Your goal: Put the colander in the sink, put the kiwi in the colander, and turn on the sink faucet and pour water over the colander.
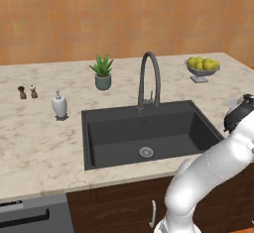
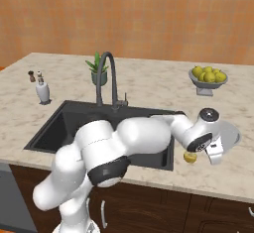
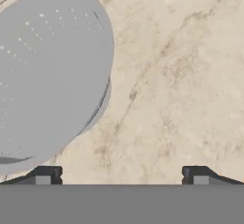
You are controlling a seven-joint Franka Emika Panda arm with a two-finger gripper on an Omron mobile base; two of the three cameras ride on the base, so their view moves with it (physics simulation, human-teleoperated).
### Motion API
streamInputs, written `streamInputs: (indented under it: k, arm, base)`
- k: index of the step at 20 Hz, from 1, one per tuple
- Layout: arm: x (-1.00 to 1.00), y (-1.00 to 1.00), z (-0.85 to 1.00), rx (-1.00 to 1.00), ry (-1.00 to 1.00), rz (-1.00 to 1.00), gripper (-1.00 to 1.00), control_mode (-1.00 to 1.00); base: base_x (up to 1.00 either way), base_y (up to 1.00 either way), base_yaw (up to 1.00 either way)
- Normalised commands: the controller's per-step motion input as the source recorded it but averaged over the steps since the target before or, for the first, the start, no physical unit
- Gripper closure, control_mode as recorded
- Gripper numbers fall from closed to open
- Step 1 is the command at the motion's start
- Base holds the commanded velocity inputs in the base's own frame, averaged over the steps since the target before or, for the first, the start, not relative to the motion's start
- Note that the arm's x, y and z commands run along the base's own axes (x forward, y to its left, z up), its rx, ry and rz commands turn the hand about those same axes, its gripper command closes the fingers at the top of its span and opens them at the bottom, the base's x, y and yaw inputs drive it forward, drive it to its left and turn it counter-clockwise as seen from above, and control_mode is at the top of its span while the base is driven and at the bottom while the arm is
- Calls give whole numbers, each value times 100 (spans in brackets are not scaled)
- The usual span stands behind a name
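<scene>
The colander (image 3: 50,75) sits on the marble counter (image 3: 181,75) to the right of the sink (image 1: 149,133), not yet in the basin, and my gripper (image 3: 121,175) hangs low just beside it with its two dark fingertips spread wide and nothing between them. Through the hand view the pale perforated bowl lies off toward one fingertip, so the jaws are not yet astride its rim. From the right base view the hand hovers over the counter edge, with the kiwi (image 2: 190,157) a small yellow-green ball just beside it and the colander's rim showing past the wrist.

I judge the step in hand to be the first pick. To do it well I would shift the hand toward the bowl until one finger is inside the rim and one outside, then come down and close on the thin wall, not the curved body, which would likely slip. I would also keep clear of the kiwi so it doesn't roll off the edge.

Farther out, the sink faucet (image 1: 149,78) arches over the dark basin, and a fruit bowl (image 1: 202,67) stands at the back.
</scene>
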Motion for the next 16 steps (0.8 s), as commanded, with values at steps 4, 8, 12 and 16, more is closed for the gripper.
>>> streamInputs:
  k: [4,8,12,16]
  arm:
    - [36,-61,17,24,-4,0,-100,-100]
    - [26,-36,4,13,-6,0,-100,-100]
    - [49,-11,-19,1,-4,-1,-100,-100]
    - [61,-1,-37,0,0,0,-100,-100]
  base:
    - [0,0,0]
    - [0,0,0]
    - [0,0,0]
    - [0,0,0]
